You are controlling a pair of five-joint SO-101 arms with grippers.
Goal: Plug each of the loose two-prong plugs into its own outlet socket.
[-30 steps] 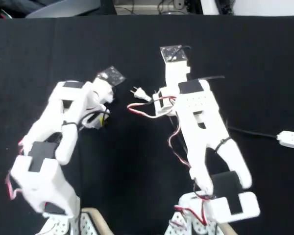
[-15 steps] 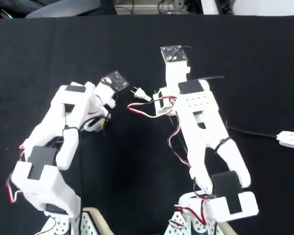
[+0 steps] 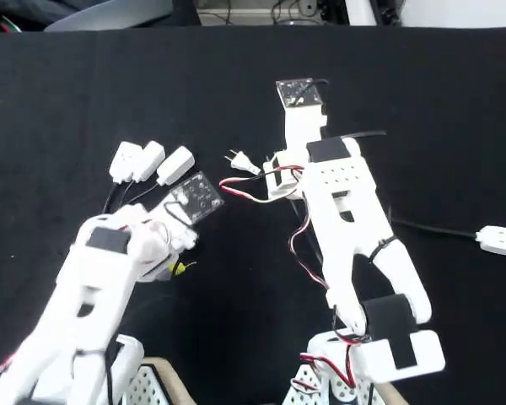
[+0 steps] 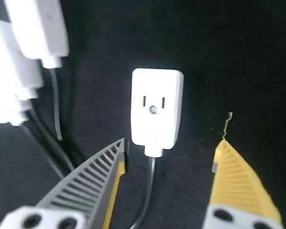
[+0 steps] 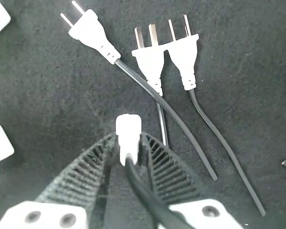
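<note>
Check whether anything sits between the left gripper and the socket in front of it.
Nothing visible. The socket lies on bare cloth just ahead of the open left gripper; only its own cord runs back between the fingers. Three other sockets lie aside.

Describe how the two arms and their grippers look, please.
Both arms are blocky white plastic links with black servo patches and looping red-and-white wires: the left arm and the right arm. The left gripper has triangular ribbed fingers, one grey, one yellow. The right gripper has dark ribbed fingers on white bases with screw holes.
</note>
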